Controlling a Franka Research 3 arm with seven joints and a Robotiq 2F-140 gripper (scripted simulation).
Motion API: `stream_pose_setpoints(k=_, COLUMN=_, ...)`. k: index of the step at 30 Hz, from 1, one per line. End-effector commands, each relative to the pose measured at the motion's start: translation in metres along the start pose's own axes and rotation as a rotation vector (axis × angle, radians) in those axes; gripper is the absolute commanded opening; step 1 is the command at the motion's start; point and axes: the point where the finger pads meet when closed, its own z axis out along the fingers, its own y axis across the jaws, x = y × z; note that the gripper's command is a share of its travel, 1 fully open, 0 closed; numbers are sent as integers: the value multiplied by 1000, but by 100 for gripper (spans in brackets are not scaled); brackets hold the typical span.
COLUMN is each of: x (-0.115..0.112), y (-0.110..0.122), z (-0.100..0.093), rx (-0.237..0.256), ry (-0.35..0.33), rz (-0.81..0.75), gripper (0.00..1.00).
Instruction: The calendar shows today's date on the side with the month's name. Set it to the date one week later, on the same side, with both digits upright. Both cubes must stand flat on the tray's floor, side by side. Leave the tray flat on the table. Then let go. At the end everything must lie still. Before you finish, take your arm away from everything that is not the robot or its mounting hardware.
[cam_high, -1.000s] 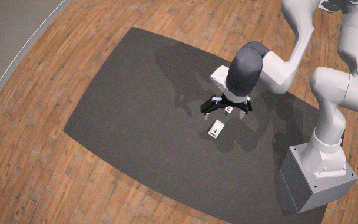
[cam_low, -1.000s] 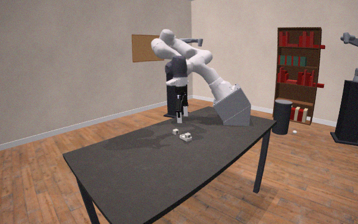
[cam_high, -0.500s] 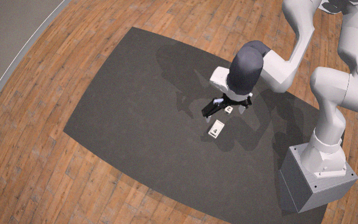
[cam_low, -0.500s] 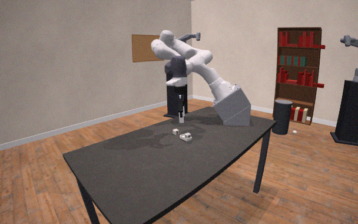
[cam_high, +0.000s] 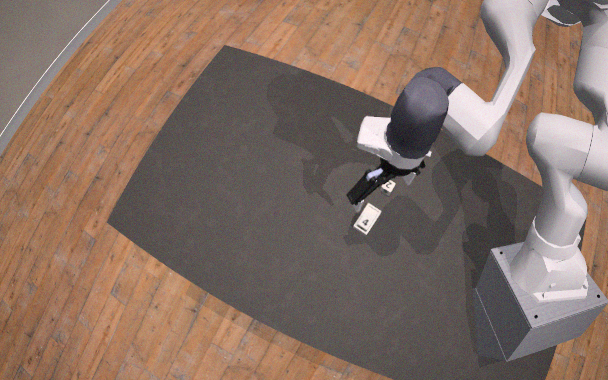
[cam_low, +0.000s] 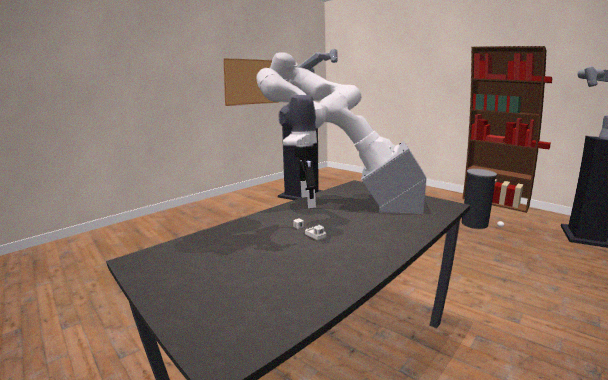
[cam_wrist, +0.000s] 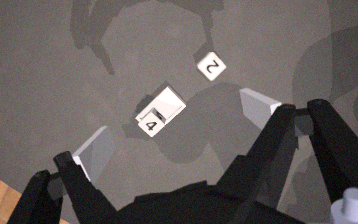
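Currently jaws wide apart, empty, hovering over the bench (cam_low: 280, 280). Tray (cam_wrist: 161, 111) with the 4 cube (cam_wrist: 150, 125) sits between them; loose 2 cube (cam_wrist: 211, 66) lies beyond, outside the tray, probably the next pick.

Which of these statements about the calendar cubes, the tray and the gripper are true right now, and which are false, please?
1. The gripper is open and holds nothing. True.
2. Both cubes stand in the tray. False: only the cube showing 4 does.
3. The cube showing 2 lies on the table, apart from the tray. True.
4. The tray has been lifted off the table. False: it rests on it.
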Motion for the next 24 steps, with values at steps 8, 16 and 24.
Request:
stream_pose_setpoints(k=8, x=4, y=5, z=0, rx=-1, ry=-5, rz=-281, gripper=100)
stream_pose_setpoints(k=16, x=6, y=8, z=0, rx=-1, ry=-3, rz=-396, gripper=100)
stream_pose_setpoints(k=24, x=8, y=12, z=1, rx=-2, ry=-2, rz=-519, gripper=100)
